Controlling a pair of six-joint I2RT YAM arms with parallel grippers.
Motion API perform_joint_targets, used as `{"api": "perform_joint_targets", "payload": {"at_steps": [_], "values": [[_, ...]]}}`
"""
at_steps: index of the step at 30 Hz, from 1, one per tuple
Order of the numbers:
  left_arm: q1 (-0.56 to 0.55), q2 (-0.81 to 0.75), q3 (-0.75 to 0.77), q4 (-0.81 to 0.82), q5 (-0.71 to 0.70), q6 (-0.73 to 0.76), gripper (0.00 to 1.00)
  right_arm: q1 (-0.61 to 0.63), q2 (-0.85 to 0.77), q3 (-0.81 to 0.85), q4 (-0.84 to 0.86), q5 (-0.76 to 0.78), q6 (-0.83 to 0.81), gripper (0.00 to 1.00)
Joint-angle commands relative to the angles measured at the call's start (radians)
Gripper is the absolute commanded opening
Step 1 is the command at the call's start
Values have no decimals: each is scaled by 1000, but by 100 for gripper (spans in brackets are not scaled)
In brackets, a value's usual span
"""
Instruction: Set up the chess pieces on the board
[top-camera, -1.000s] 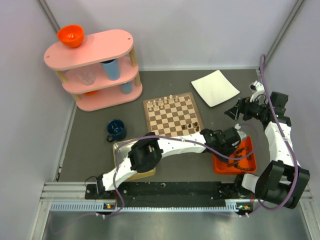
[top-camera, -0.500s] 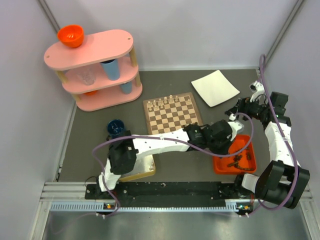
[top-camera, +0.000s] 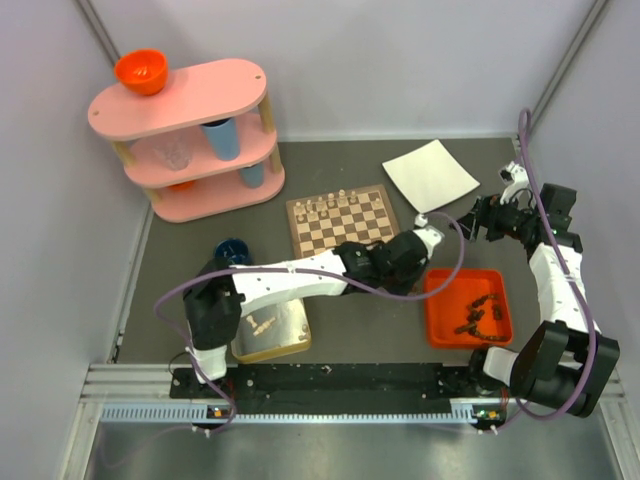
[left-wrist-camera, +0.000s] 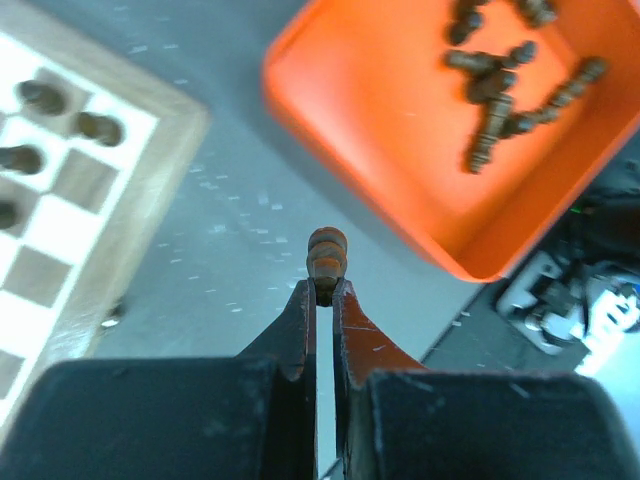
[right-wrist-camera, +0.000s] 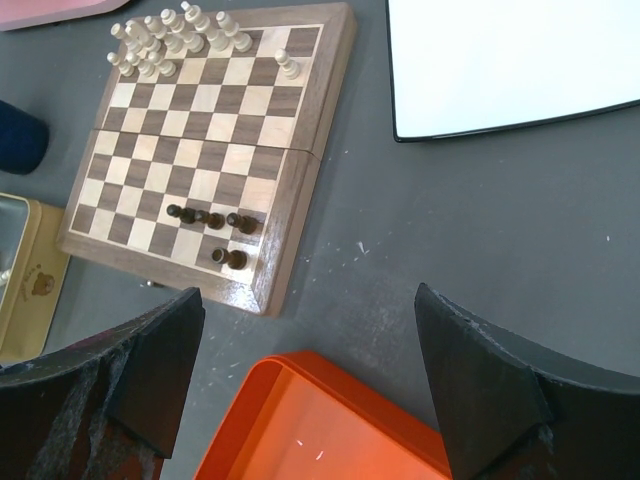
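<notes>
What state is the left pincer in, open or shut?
Shut: the left pincer clamps a dark chess piece at its tip.

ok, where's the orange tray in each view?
Top external: orange tray at lower right, just right of the board.
Left wrist: tray at upper right, dark pieces inside; board at left.
Right wrist: tray at bottom centre, cut off; board at upper left.
Shared landmark: the board.

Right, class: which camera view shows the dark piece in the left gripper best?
Left wrist: the dark piece shows close up, pinched by the left gripper. Top view: too small to tell. Right wrist view lacks it.
</notes>
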Motion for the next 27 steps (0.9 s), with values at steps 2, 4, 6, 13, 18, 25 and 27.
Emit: {"api": "perform_joint_targets", "payload": {"at_steps": [2, 4, 6, 13, 18, 25, 27], "values": [[107, -84, -43, -34, -100, 54, 0, -14, -12, 34, 13, -5, -11, 86], [134, -81, -55, -53, -102, 71, 0, -15, -8, 32, 13, -5, -13, 86], [173, -73, -59, -65, -97, 82, 0, -15, -7, 32, 13, -5, -13, 85], [240, -18, -7, -102, -87, 128, 0, -14, -4, 32, 13, -5, -14, 85], [253, 48, 55, -131, -64, 148, 0, -15, -2, 32, 13, -4, -14, 85], [253, 143, 161, -180, -36, 155, 0, -15, -2, 32, 13, -4, -16, 86], [253, 158, 177, -189, -36, 157, 0, -15, -1, 34, 15, -4, -16, 86]]}}
